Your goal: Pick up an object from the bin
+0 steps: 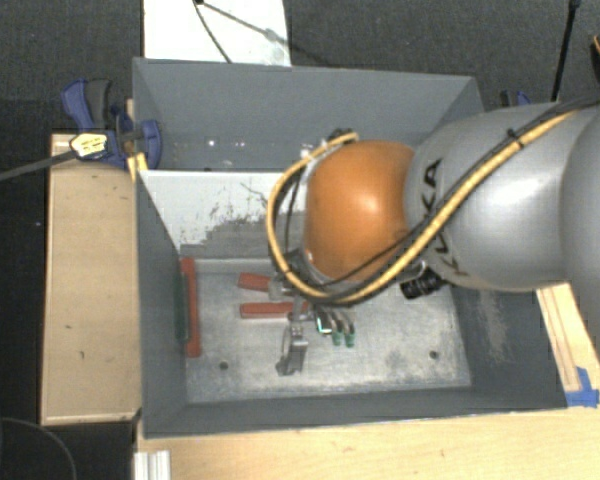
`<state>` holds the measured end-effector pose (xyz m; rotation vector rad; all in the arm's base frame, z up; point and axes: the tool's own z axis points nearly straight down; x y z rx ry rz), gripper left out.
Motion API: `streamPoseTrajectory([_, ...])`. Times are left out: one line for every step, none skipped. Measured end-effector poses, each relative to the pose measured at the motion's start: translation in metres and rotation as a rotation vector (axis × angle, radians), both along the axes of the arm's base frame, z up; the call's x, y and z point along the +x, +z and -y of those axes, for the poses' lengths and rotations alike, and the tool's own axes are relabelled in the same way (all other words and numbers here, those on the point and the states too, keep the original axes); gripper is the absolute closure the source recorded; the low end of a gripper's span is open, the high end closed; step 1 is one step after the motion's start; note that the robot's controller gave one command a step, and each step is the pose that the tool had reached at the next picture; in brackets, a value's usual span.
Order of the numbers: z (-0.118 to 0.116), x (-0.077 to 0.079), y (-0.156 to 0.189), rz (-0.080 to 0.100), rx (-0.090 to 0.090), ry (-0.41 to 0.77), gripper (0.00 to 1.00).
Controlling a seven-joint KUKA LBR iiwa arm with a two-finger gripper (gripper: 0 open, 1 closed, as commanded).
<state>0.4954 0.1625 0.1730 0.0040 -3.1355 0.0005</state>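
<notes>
A: Where's the tool?
B: Low over the bin floor, centre-left. Open or closed, can't tell: the orange wrist cover sits over it.
A: Nearest thing?
B: The lower reddish-orange strip, just beside the tool. Another strip lies above it.
A: Advice?
B: Centre over one strip, descend straight, and avoid the long red-green stick by the left wall.
A: Unclear?
B: The grey piece and green bits under the wrist. Object or robot part, can't tell.

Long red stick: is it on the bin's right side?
No, the long red stick lies along the left wall of the bin.
</notes>
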Motion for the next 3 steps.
streamPoseTrajectory([-0.013,0.05,-0.107,0.006,0.001,0.009,0.0])
streamPoseTrajectory([-0.013,0.05,-0.103,0.009,0.002,0.002,1.0])
streamPoseTrajectory([0.0,0.059,0.038,0.016,0.004,-0.036,1.0])
